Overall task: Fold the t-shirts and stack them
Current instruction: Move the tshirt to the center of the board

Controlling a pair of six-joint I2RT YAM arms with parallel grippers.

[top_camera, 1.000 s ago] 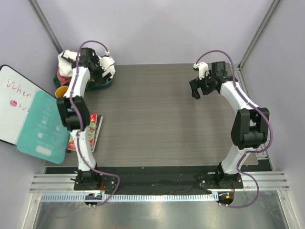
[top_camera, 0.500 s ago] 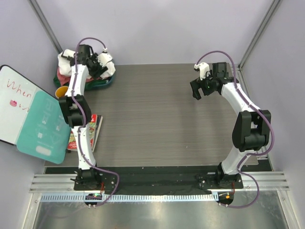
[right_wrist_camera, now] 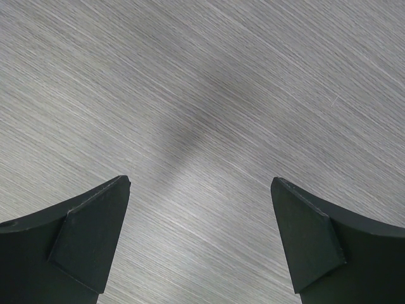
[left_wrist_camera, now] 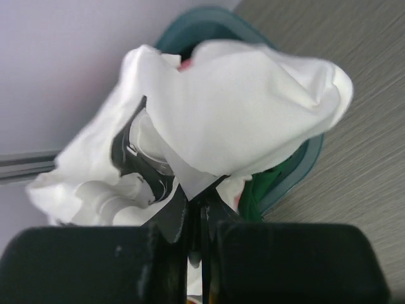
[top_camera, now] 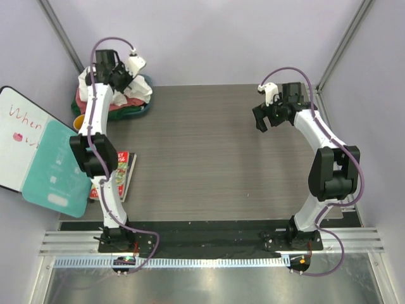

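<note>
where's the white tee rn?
Top view: the white t-shirt is at the far-left corner of the table, bunched over the teal basin. The left claw is shut on a fold of it.

Robot lab test cell: left arm (top_camera: 95, 120) and right arm (top_camera: 314, 130) bolted to an aluminium rail (top_camera: 69, 242), wood-grain table (top_camera: 209, 158), bare lilac walls (top_camera: 209, 38), handwritten whiteboard (top_camera: 19, 123).

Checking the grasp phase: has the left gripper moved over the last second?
Yes. The left gripper has shifted toward the back wall, across the teal basin, jaws shut on the white t-shirt.
</note>
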